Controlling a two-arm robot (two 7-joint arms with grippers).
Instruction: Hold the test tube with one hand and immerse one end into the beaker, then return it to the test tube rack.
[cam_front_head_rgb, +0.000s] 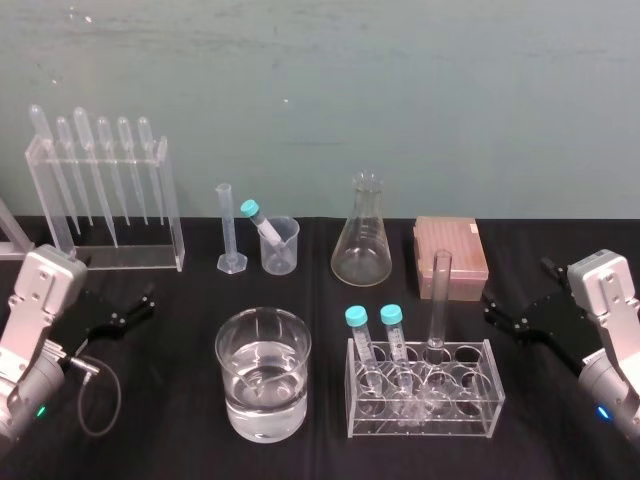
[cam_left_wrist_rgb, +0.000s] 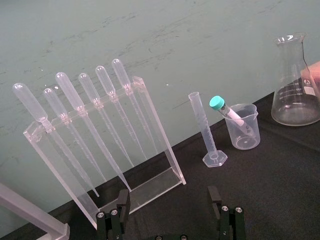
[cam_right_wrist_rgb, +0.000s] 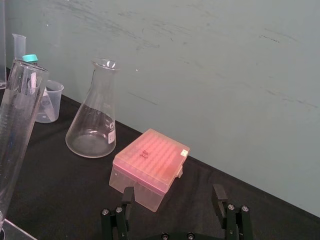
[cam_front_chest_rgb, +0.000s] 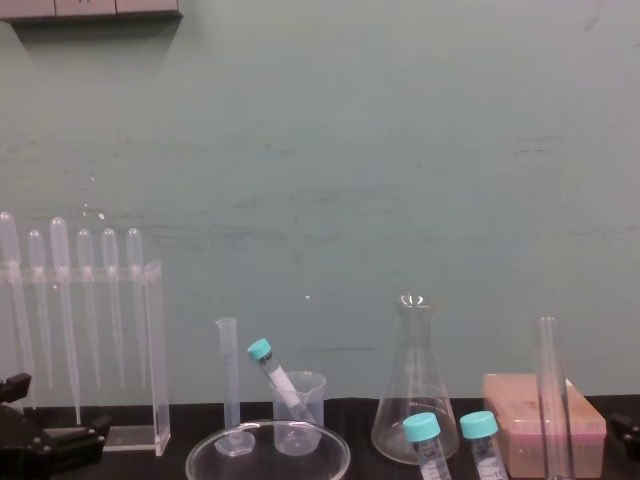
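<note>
Toward the front right of the table, the test tube (cam_front_head_rgb: 441, 295) is standing upright in a clear test tube rack (cam_front_head_rgb: 425, 392), uncapped, just to the right of two teal-capped tubes (cam_front_head_rgb: 390, 335) sharing the same rack. Left of the rack, near the front edge, a wide glass beaker (cam_front_head_rgb: 262, 373) is sitting partly filled with clear liquid. Nearer the back edge, around the middle, a small plastic beaker (cam_front_head_rgb: 281, 246) is standing with another teal-capped tube (cam_front_head_rgb: 262, 222) leaning inside it. A slim measuring cylinder (cam_front_head_rgb: 228, 230) is standing just beside it on the left, and a conical flask (cam_front_head_rgb: 362, 232) near it on the right. A pink box (cam_front_head_rgb: 450, 257) is lying farther right along the back edge, behind the rack. At the back left corner, a clear stand (cam_front_head_rgb: 105, 205) is holding six pipettes.

By the left edge, the left gripper (cam_left_wrist_rgb: 168, 200) is resting low with its fingers spread wide and gripping nothing. By the right edge, the right gripper (cam_right_wrist_rgb: 173, 195) is doing likewise, fingers parted and empty, well apart from the test tube.
</note>
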